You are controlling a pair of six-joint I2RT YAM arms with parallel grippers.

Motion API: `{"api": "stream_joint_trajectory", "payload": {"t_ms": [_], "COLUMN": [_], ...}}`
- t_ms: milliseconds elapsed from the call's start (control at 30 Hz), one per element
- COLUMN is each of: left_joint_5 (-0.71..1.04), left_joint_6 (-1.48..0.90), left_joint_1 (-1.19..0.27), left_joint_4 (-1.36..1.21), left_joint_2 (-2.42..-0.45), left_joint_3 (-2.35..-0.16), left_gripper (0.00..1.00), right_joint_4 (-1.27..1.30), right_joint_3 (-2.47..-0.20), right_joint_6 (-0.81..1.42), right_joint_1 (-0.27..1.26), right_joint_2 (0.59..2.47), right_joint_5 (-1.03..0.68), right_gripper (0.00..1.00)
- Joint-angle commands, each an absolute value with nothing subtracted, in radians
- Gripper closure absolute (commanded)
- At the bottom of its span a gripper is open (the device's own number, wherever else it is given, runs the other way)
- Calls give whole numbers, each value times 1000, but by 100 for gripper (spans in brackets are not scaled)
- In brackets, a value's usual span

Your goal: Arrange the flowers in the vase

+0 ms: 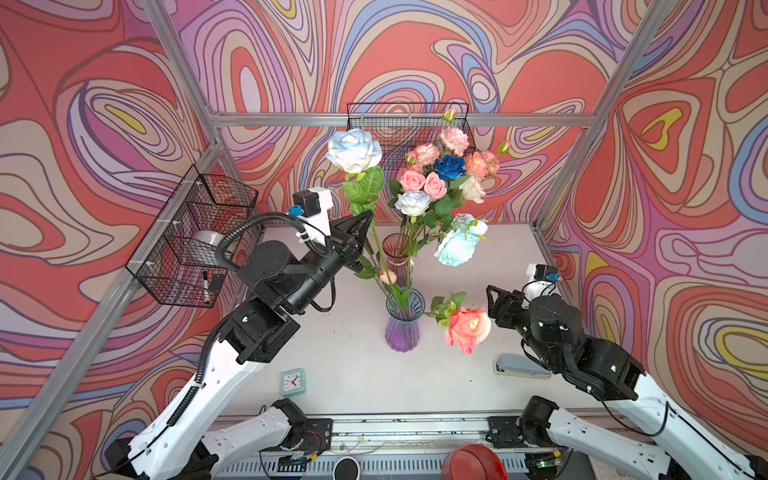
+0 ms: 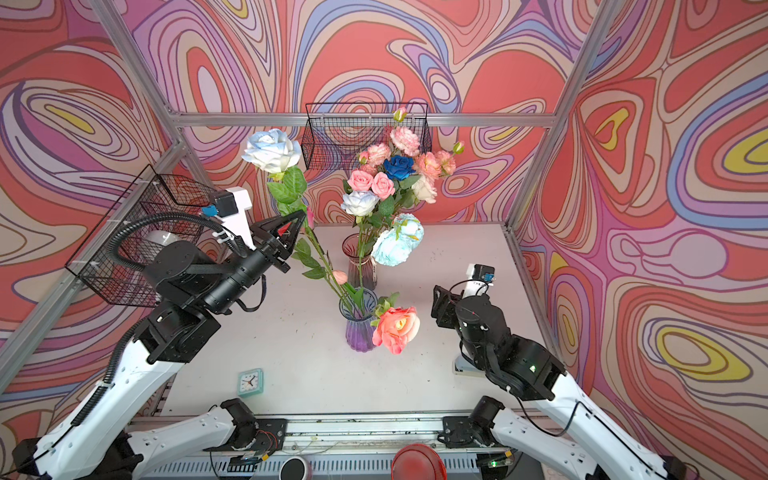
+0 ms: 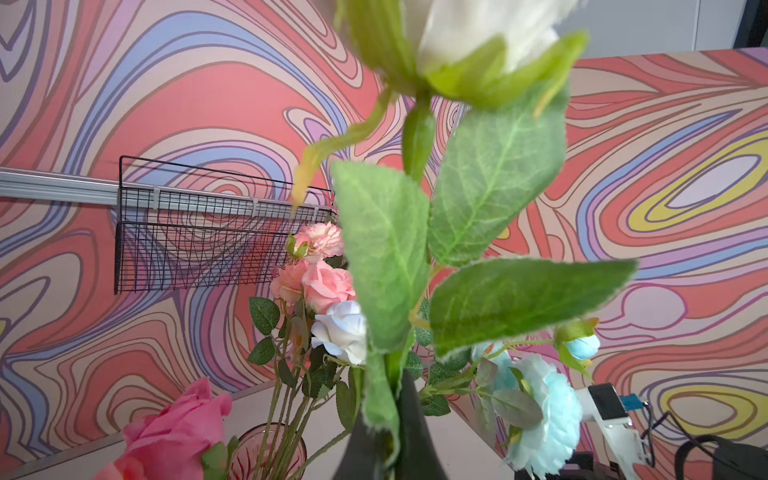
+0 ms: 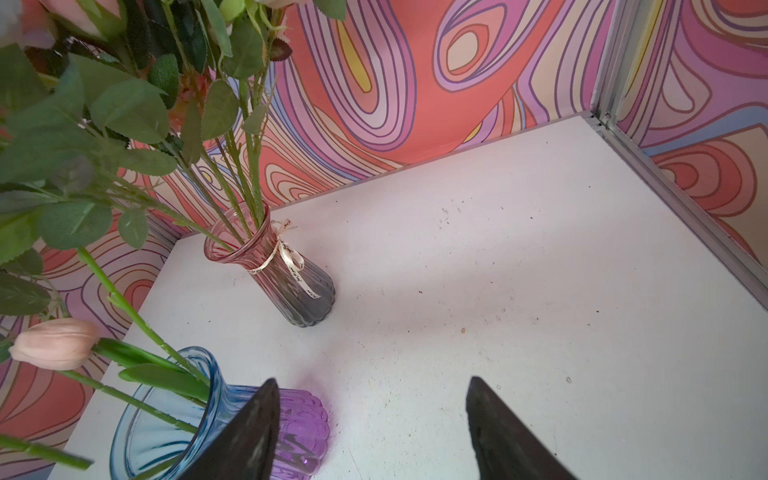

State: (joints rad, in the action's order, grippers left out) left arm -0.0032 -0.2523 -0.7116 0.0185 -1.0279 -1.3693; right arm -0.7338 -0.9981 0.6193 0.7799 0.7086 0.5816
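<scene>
Both top views: left tool [image 1: 368, 218] clamps white rose [image 1: 354, 150] stem, foot in purple vase [image 1: 402, 328] mid-worktop, beside peach rose [image 1: 467, 328]. Bunch [image 1: 451, 166] sits in pink vase [image 1: 390, 249] near back edge.
Left wrist: same grip.
Right wrist: right tool [image 4: 372, 380] open, empty.

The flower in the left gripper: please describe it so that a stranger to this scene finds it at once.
From the blue-and-purple vase at the middle of the white table, a long leafy stem slants up through the left gripper. At its top sits the white rose, tinged pale blue, alone and apart from the bouquet.
</scene>
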Motion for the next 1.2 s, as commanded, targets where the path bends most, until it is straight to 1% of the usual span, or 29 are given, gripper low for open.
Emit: {"api": "stream_joint_trajectory", "payload": {"t_ms": [0,233,567,800,833,933,1000,1067,1167], "left_joint_5": [-67,-61,-116,-143,-142,-146,-157,-158,-162], "left_joint_6": [-130,-141,-128,-177,-181,-192,-197,-195,-186], "left_joint_1": [-747,-766,-878,-884,-885,-892,-897,-900,-908], "left_joint_4": [-113,-156,-114,-141,-137,-143,-143,-142,-131], "left_joint_2": [-1048,-1098,-1063,-1049,-1049,-1042,-1032,-1020,-1003], "left_joint_3": [-1351,-1292,-1132,-1019,-1015,-989,-981,-988,-1023], "left_gripper": [100,100,100,100,98,84,70,52,36], "right_joint_4": [-753,-756,-754,-753,-755,-757,-759,-759,-762], "right_joint_3": [-1005,-995,-969,-966,-968,-968,-966,-966,-966], "right_joint_6": [606,609,611,615,615,618,620,622,623], "right_joint_1": [776,775,776,776,776,775,776,776,775], "right_joint_2": [692,675,661,660,659,653,649,649,654], "right_joint_5": [603,604,606,594,595,594,592,591,592], "right_gripper": [27,27,27,27,27,27,27,27,26]}}
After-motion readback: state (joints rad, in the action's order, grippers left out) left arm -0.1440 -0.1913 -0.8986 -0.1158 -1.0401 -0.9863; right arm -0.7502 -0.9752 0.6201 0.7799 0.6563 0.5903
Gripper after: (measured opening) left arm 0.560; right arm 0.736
